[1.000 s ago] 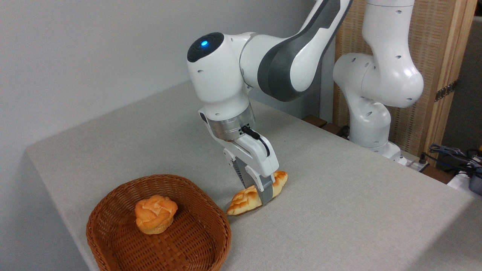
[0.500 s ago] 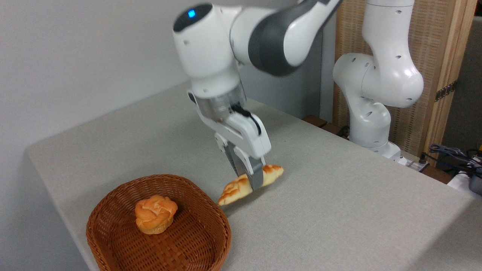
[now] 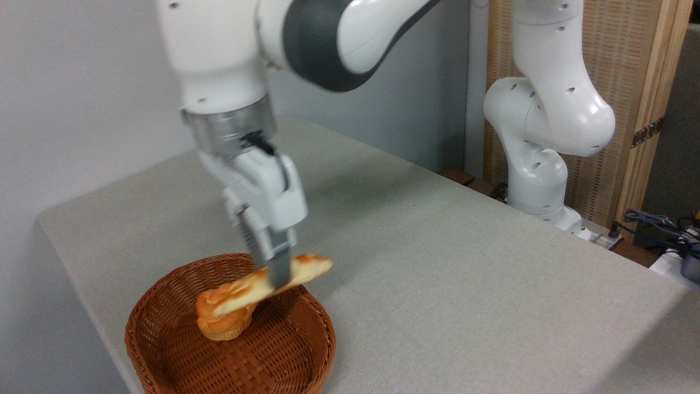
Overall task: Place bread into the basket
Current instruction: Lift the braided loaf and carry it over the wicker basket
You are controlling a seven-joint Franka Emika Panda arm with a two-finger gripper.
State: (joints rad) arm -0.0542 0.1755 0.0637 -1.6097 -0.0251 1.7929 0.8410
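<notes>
Golden bread [image 3: 257, 285] pinched crosswise in the gripper [image 3: 275, 273], hanging over the basket [image 3: 164, 350]; still to be carried further in and released.

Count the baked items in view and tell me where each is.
2. The croissant is held in the pincer above the basket; the round bun sits inside it, partly hidden by the croissant.

One fixed camera looks down from near the table [image 3: 437, 273] corner, facing the arm's base.
</notes>
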